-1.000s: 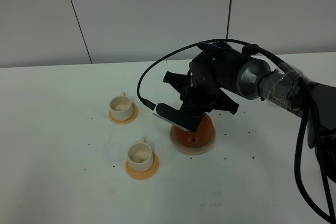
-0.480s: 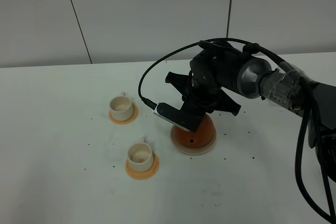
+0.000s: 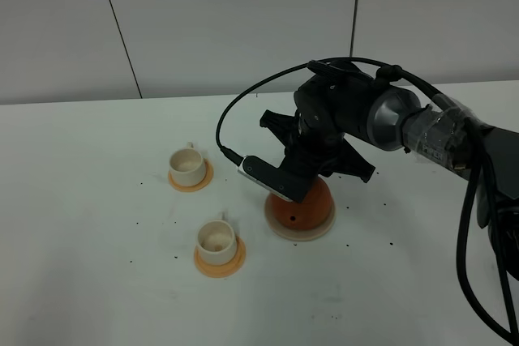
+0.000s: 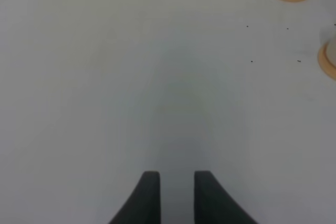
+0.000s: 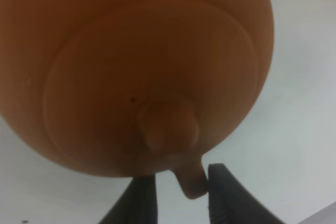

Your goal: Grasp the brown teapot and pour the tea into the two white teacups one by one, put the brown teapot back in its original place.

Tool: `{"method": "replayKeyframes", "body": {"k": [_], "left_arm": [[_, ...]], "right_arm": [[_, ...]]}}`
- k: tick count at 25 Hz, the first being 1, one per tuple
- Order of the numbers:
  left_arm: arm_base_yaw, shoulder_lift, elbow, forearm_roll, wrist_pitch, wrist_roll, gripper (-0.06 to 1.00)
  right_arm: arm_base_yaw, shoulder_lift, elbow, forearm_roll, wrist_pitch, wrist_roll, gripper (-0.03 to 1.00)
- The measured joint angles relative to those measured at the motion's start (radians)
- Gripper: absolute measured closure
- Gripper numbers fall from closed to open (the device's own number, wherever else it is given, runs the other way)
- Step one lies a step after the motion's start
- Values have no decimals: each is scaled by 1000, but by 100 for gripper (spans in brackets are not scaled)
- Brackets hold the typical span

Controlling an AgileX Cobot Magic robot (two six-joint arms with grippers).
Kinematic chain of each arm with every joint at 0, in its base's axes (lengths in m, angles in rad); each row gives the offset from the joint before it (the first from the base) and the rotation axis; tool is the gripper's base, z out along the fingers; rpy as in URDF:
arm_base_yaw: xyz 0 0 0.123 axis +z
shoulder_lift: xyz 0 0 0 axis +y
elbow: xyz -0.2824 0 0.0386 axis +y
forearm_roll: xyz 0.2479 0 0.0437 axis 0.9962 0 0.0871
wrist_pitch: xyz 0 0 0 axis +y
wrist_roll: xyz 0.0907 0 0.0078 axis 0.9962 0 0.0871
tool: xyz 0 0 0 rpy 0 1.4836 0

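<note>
Right end effector (image 5: 182,178) nudged over brown teapot (image 3: 315,207), jaws narrowly straddling its handle

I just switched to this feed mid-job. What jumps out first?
The right arm bends down over the brown teapot, which sits on its beige saucer right of centre. The right gripper has its jaws astride the pot's handle, with a gap showing on one side. To the left stand the far teacup and the near teacup, both white.
</note>
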Motion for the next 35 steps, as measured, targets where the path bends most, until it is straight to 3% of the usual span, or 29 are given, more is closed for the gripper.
{"method": "replayKeyframes", "body": {"k": [19,35], "left_arm": [[0,0,0,0,0,0,71],[0,0,0,1,0,0,71]], "right_arm": [[-6,-7,0,29,61,59,74],[-10,-8,0,84,55,-56,74]]}}
